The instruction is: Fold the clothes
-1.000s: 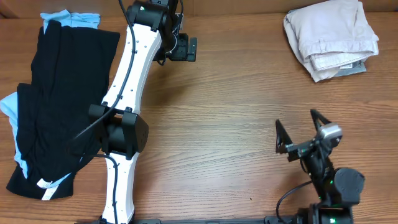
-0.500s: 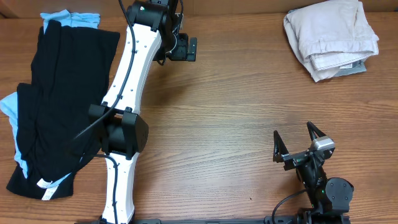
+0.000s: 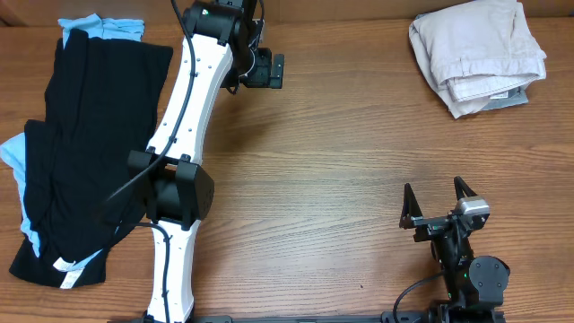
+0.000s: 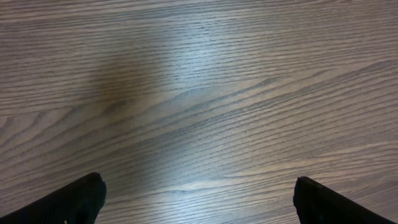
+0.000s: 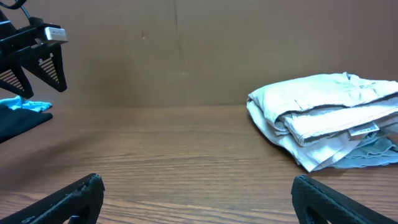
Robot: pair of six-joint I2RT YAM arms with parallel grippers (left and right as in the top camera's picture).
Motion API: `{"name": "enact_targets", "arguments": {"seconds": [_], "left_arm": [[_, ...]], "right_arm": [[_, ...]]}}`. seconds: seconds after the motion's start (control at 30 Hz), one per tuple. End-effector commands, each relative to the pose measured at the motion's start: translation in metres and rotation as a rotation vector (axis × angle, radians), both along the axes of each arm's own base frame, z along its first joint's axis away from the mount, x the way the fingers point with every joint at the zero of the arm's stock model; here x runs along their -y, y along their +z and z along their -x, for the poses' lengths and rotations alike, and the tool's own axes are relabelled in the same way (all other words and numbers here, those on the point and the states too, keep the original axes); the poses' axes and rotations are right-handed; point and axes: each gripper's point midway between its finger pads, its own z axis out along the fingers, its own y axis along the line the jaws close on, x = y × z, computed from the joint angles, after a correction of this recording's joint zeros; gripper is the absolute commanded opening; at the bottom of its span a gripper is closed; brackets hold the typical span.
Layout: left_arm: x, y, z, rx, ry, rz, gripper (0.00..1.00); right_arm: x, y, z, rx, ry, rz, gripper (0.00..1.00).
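The beige shorts [image 3: 480, 49] lie folded in a bundle at the far right corner of the table, and also show in the right wrist view [image 5: 323, 118]. My left gripper [image 3: 269, 70] is open and empty over bare wood near the far edge, its fingertips far apart in the left wrist view [image 4: 198, 196]. My right gripper [image 3: 437, 202] is open and empty near the front right, pointing toward the far edge; its fingers frame bare table in the right wrist view [image 5: 198, 196].
A black garment [image 3: 85, 144] lies spread over light-blue jeans [image 3: 100, 25] on the left side of the table. The white left arm [image 3: 184, 135] stretches from the front edge to the far edge. A grey cloth [image 5: 373, 149] peeks from under the shorts.
My right gripper has drawn back toward the front edge and turned to face the far edge, fingers staying open. The left arm and the clothes have not moved.
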Motion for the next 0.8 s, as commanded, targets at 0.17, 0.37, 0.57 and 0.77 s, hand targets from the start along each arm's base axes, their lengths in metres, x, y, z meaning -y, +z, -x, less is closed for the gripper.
{"name": "enact_targets", "arguments": {"seconds": [0.17,0.37,0.57,0.77], "left_arm": [[0.000,0.011,0.002,0.024,-0.002,-0.003,1.00],[0.000,0.011,0.002,0.024,-0.002,-0.003,1.00],[-0.001,0.018,0.001,0.043,-0.001,-0.001,1.00],[0.007,0.067,-0.019,0.230,-0.003,0.060,1.00]], "right_arm": [[0.003,-0.002,0.000,0.005,-0.016,0.004,1.00],[0.003,-0.002,0.000,0.005,-0.015,0.004,1.00],[0.003,-0.002,0.000,0.005,-0.015,0.004,1.00],[0.003,-0.002,0.000,0.005,-0.016,0.004,1.00]]}}
